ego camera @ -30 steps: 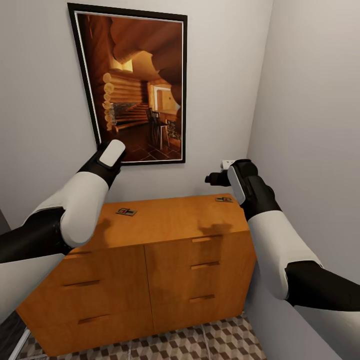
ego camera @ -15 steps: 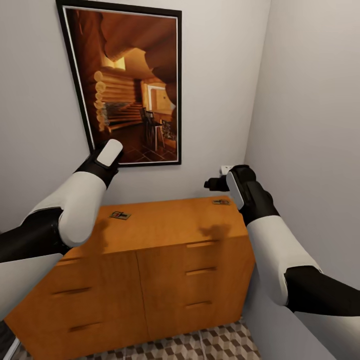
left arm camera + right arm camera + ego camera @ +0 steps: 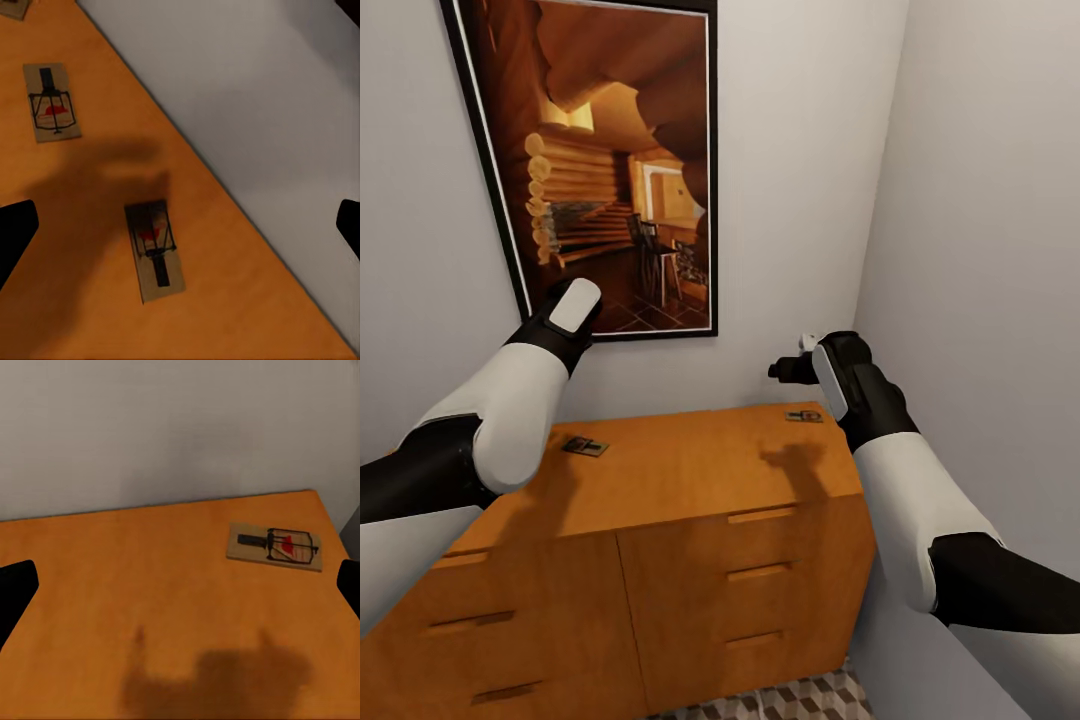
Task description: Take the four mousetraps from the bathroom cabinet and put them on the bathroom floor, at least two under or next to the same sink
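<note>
The orange-brown cabinet (image 3: 690,465) stands against the wall in front of me. One mousetrap (image 3: 585,445) lies on the left of its top and another (image 3: 804,415) near the back right corner. In the left wrist view my left gripper (image 3: 180,229) hangs open above two mousetraps (image 3: 156,247) (image 3: 52,101), with a corner of a third (image 3: 13,6) at the edge. My right gripper (image 3: 180,585) is open and empty above the top, short of the right-hand mousetrap (image 3: 275,546). In the head view it (image 3: 788,368) hovers above that corner. The sink is out of view.
A large framed picture (image 3: 610,170) of a log interior hangs above the cabinet. A grey side wall (image 3: 980,250) runs close along the right arm. A strip of cube-patterned bathroom floor (image 3: 790,700) shows below the drawer fronts (image 3: 760,572).
The camera has moved nearer: the cabinet top sits lower and the picture has slid left. Both arms keep the same raised pose, grippers still open.
</note>
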`<state>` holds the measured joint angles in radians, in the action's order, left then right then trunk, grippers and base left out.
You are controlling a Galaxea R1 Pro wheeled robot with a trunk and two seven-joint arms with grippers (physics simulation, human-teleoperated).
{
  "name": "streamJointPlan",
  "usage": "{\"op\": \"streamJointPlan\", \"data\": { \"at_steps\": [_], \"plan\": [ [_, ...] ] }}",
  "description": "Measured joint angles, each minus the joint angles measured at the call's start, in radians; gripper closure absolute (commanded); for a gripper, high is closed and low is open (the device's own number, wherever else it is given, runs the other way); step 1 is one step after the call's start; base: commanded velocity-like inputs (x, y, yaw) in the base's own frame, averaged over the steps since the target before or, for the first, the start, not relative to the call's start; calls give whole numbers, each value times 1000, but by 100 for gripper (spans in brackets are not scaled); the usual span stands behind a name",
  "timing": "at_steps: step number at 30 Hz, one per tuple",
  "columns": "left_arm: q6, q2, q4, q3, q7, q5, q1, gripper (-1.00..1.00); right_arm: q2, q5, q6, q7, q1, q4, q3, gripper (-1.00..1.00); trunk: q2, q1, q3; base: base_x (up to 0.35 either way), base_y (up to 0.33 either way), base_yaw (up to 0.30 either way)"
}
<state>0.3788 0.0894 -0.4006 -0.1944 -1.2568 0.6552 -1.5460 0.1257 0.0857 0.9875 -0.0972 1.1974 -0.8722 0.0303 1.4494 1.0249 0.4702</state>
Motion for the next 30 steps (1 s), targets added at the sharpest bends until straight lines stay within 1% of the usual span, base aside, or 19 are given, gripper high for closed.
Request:
{"op": "streamJointPlan", "data": {
  "at_steps": [6,17,24,27,28,30],
  "plan": [
    [0,-7,3,0,0,-1,0,-100,0,0,0,0,-1,1,0,-100,0,0,0,16,0,0],
    [-1,-6,20,-1,-11,1,4,-100,0,0,0,0,-3,2,0,-100,0,0,0,0,0,0],
    [-14,-6,102,-4,-44,-4,12,-100,0,0,0,0,-6,3,0,-100,0,0,0,0,0,0],
    [-20,-7,162,-4,-49,-5,13,-100,0,0,0,0,-6,3,0,-100,0,0,0,0,0,0],
    [-41,-9,212,-2,-47,0,14,-100,0,0,0,0,-6,3,0,-100,0,0,0,0,0,0],
    [-62,-10,233,2,-46,4,14,-100,0,0,0,-1,-6,3,0,-100,0,0,0,0,0,0]
  ]
}}
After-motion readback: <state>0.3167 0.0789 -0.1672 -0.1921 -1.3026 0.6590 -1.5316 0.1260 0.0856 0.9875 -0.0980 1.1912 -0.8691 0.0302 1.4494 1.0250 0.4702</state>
